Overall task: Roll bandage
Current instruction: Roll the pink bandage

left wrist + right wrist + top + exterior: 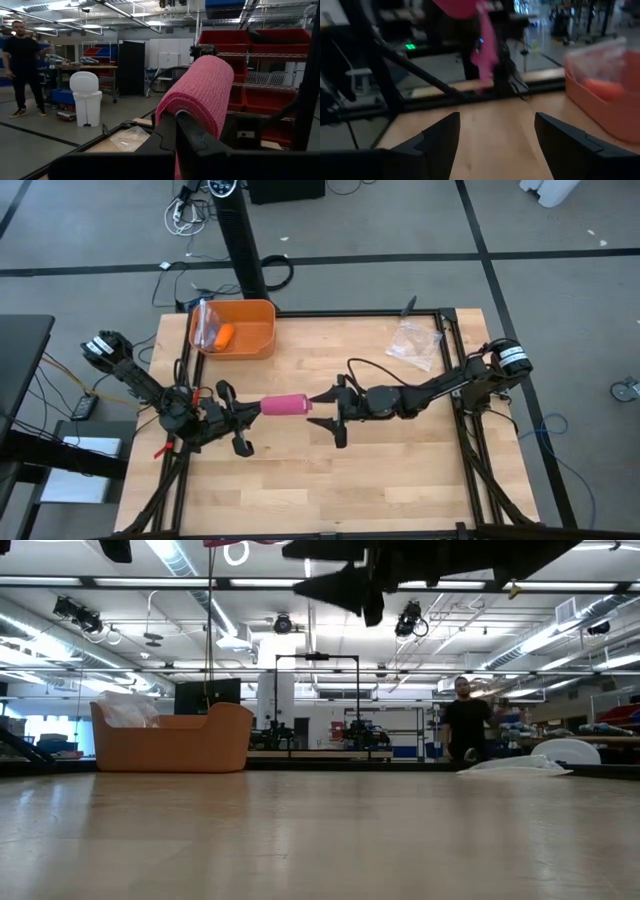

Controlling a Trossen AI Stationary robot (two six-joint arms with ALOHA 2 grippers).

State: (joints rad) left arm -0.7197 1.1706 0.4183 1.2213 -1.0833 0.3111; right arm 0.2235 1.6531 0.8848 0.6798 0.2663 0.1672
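The bandage [285, 405] is a magenta-pink roll held in the air above the middle of the wooden table [400, 480]. My left gripper [252, 412] comes from the table's left and is shut on it. In the left wrist view the roll [200, 95] sticks out past the fingers. My right gripper [325, 418] reaches in level from the right and stands open just beyond the roll's right end, with nothing between its fingers [440, 140]. In the right wrist view a loose pink tail [487, 45] hangs under the roll. My left gripper pinches the bandage at the roll's left end [172, 112] between its two fingers, coming level from the table's left. The roll points on along the fingers toward the right gripper, lifted clear of the table. A strip of pink [177, 167] runs down between the fingers.
An orange bin [235, 328] with a small orange object [224, 335] and clear plastic stands at the far left. A clear crinkly bag [415, 342] lies at the far right. A person [465, 720] stands in the room beyond the table.
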